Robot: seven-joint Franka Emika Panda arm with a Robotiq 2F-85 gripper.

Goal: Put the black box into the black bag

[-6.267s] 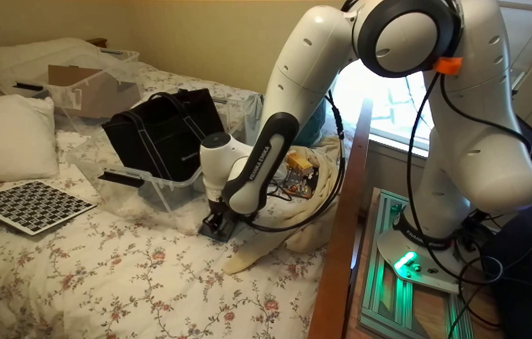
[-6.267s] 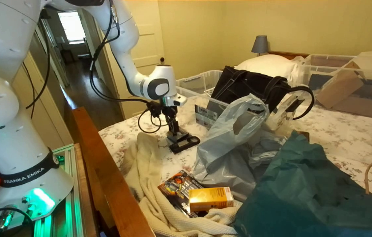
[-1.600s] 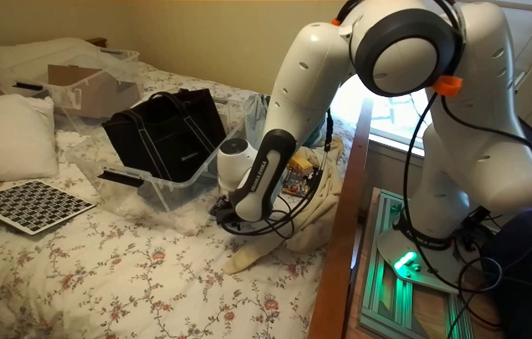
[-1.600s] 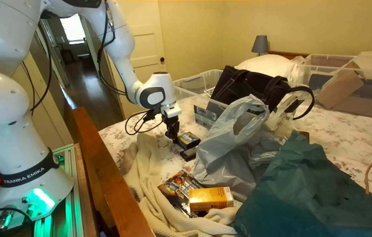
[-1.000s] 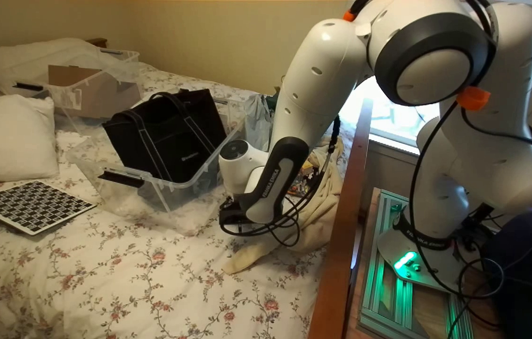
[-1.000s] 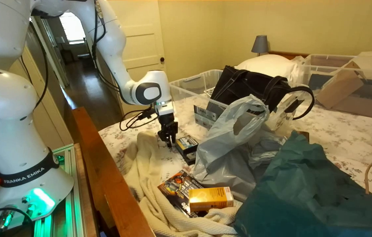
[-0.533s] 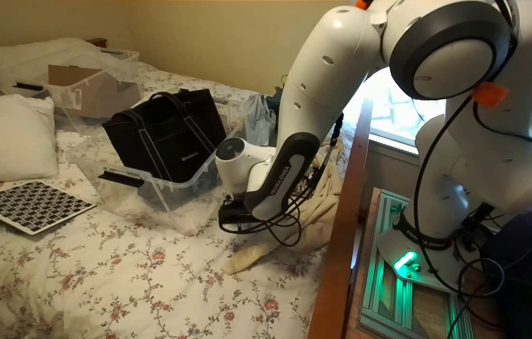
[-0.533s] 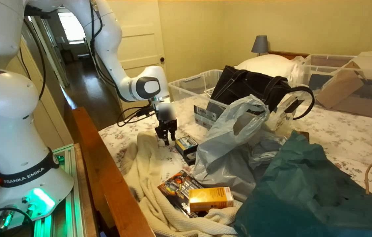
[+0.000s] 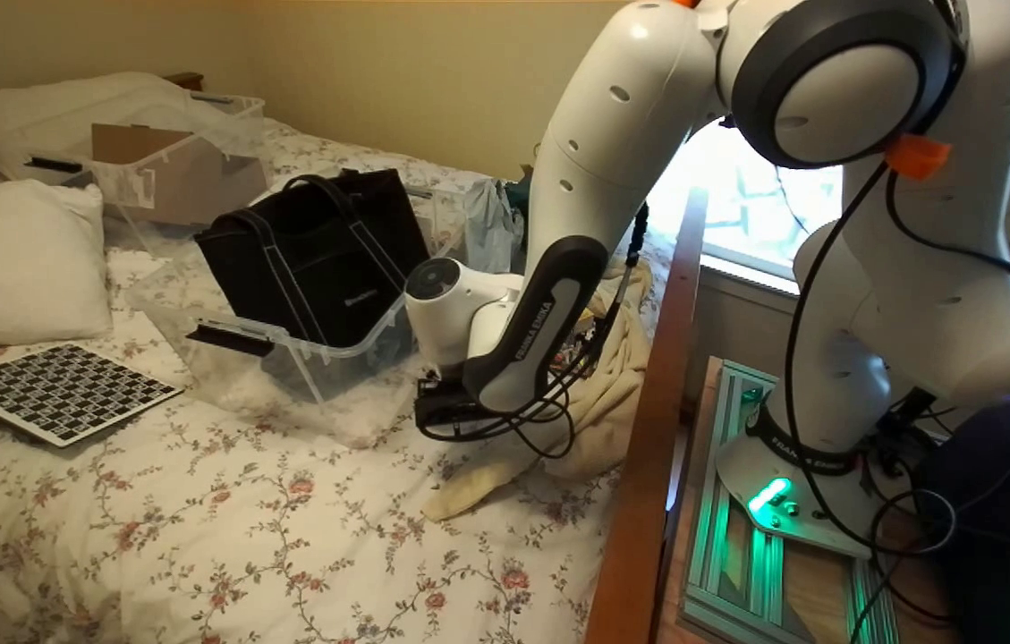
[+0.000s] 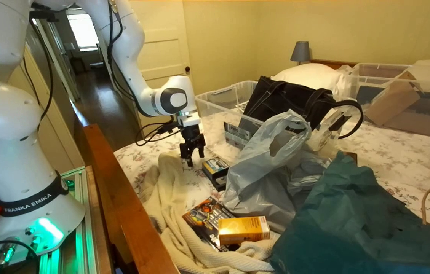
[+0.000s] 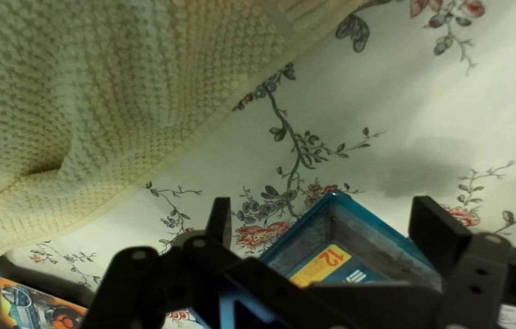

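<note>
Black box (image 10: 216, 167) lies label-up on the floral bedspread (image 9: 290, 537), just beside the grey plastic bag (image 10: 262, 179); whether the two touch can't be made out. Seems to sit flat, so probably steady without support.

Hand (image 10: 195, 158) hangs pointing down, above the bedspread on the blanket (image 10: 169, 177) side of the box. Fingers spread wide, nothing gripped, a gap between them and the box. Wrist view: a corner of the box points up between the fingers, so closing straight in would likely catch edges, not flat sides; some turning seems called for.

Black bag (image 9: 317, 259) stands tilted in the clear bin (image 9: 339, 360), whose walls presumably prop it for loading. Its mouth is hard to see. My reading: lining up a grasp, placing not yet begun.
</note>
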